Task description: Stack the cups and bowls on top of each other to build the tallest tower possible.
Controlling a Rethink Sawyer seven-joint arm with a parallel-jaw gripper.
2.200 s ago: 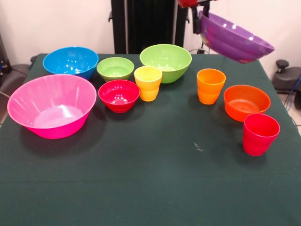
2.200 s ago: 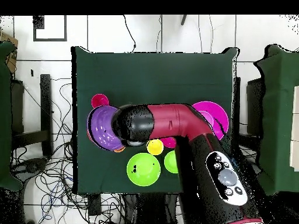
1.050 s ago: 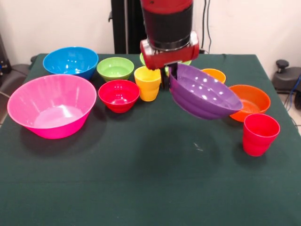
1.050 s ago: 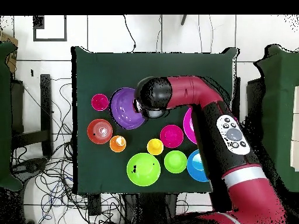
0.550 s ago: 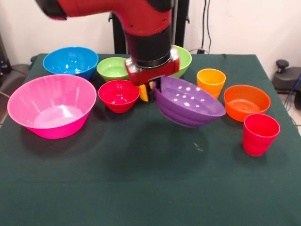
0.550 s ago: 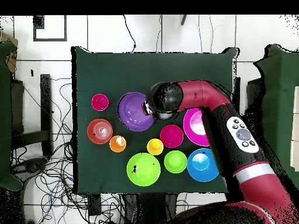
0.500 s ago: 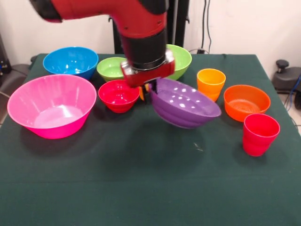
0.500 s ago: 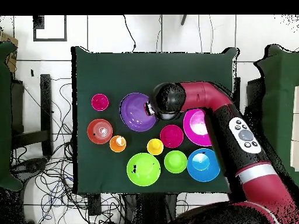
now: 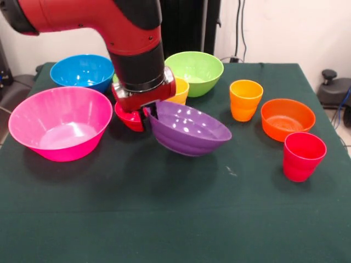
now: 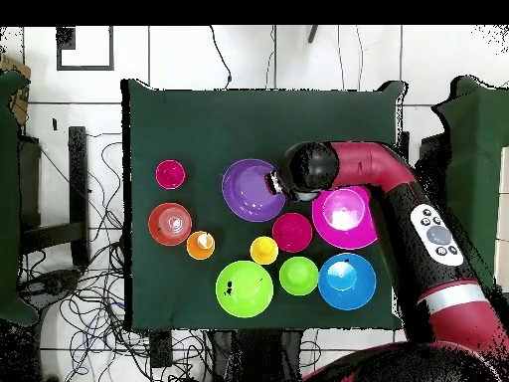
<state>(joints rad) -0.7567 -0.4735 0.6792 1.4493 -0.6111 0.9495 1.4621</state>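
Looks like base-placing time: the gripper (image 9: pixel 149 116) is clamped on the rim of the tilted purple bowl (image 9: pixel 189 131), low over mid-table beside the small red bowl (image 9: pixel 129 118), so next it needs carrying right and toward the front, still tilted.

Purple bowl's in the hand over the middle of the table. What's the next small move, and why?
Probably carry it right and toward the front, still tilted. The hand grips the purple bowl by its rim, tilted and seemingly just above the cloth. Bare cloth lies beneath it, and the small red bowl sits close beside the hand.
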